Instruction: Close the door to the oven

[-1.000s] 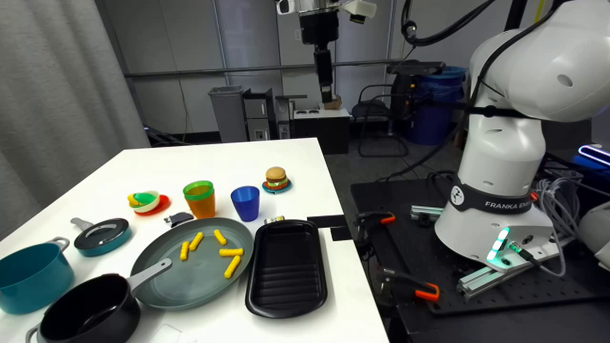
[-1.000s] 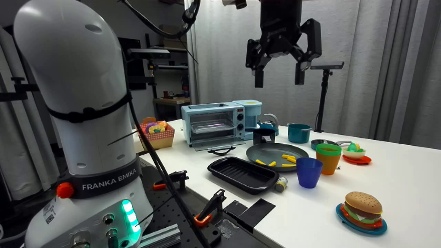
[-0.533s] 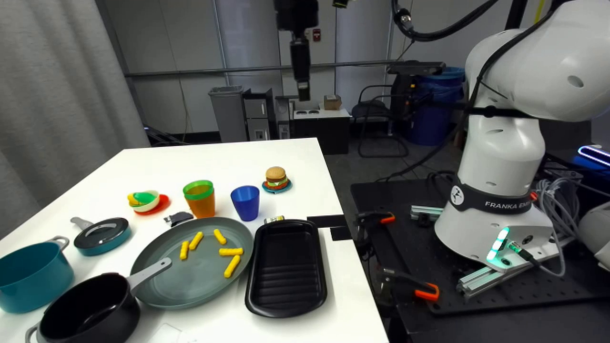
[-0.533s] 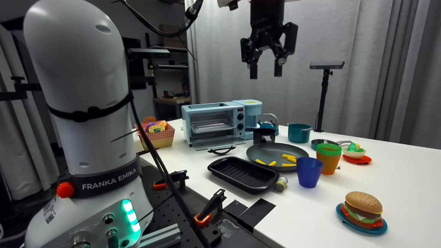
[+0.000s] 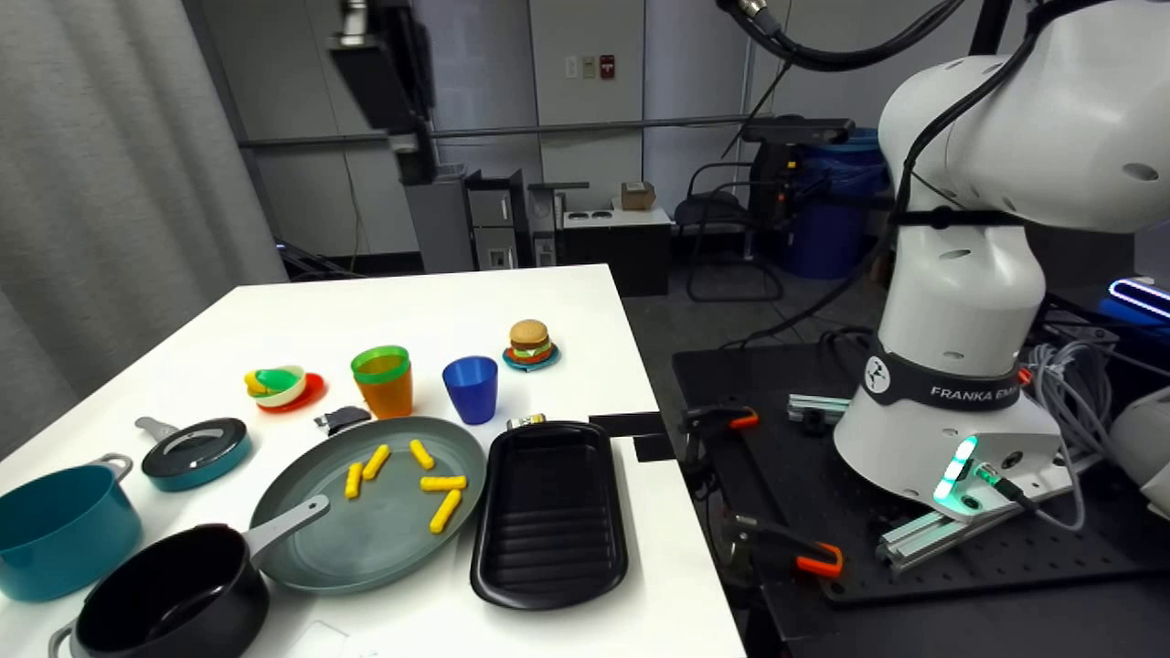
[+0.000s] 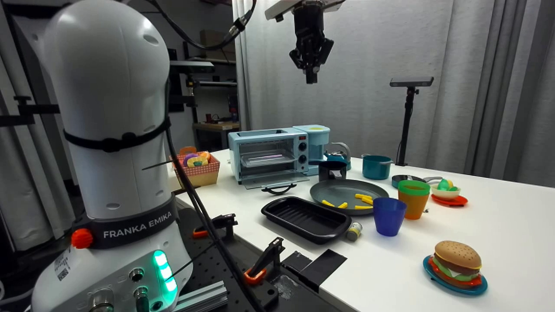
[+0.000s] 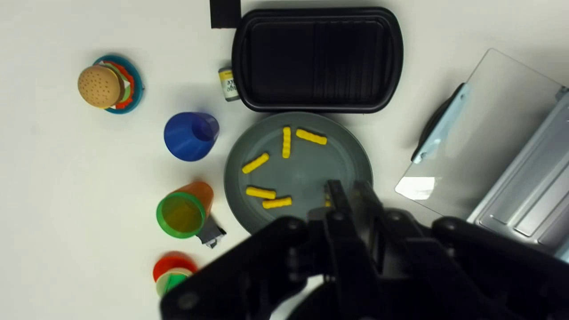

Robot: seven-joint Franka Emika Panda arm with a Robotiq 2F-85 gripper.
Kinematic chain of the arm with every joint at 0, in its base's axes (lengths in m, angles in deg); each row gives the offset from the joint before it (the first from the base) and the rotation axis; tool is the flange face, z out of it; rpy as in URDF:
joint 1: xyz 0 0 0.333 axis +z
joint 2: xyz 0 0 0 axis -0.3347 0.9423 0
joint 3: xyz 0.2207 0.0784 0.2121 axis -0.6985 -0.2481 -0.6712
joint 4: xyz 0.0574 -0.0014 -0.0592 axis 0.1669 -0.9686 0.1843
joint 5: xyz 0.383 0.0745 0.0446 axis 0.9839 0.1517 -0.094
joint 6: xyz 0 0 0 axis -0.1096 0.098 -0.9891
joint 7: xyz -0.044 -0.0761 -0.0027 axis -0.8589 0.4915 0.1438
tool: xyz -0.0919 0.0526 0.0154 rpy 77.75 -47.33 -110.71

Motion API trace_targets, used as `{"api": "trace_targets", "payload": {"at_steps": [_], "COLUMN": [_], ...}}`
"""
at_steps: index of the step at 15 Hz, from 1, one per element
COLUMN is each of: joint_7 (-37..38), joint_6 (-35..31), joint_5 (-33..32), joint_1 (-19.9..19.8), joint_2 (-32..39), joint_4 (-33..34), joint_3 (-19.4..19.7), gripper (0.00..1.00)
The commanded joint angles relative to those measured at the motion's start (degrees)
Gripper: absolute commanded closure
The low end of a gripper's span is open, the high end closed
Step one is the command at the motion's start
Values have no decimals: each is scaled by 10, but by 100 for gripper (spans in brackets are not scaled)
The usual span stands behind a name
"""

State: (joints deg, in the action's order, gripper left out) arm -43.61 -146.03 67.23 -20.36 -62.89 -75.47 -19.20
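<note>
The light blue toy oven (image 6: 269,135) stands at the back of the table in an exterior view. Its glass door (image 6: 277,180) hangs folded down, lying out towards the front, with a dark curved handle (image 6: 279,189) along its outer edge. In the wrist view the lowered door (image 7: 480,138) shows at the right, to the right of my gripper (image 7: 350,184). High above the table in an exterior view, my gripper (image 6: 311,80) touches nothing. Its fingers stand close together with a narrow gap and nothing between them.
Near the door lie a black roasting pan (image 7: 284,58) and a grey plate (image 7: 311,169) with yellow sticks. A black pot (image 6: 332,172) and a kettle (image 6: 337,159) stand beside the oven. A basket (image 6: 201,177) sits on its far side.
My gripper has drawn its widely parted fingers nearly together. It has moved left in both exterior views and appears farther off in the one showing the oven. The oven door has not moved.
</note>
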Motion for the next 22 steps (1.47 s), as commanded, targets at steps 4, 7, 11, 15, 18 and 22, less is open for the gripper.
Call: {"api": "trace_targets", "payload": {"at_steps": [4,7,11,15,18,22], "joint_7": [88,127,99,99,99,99], "joint_6": [49,62,21,21,21,21], "joint_5": [10,0,2,2,2,2], "joint_1": [42,63,63,63,63,63], "joint_2": [198,273,233,227,227,227], "joint_4": [235,321,248,248,248,247], "joint_3": [-29,-28,-18,-17,-17,-17], "gripper": [100,100,84,74,74,74]}}
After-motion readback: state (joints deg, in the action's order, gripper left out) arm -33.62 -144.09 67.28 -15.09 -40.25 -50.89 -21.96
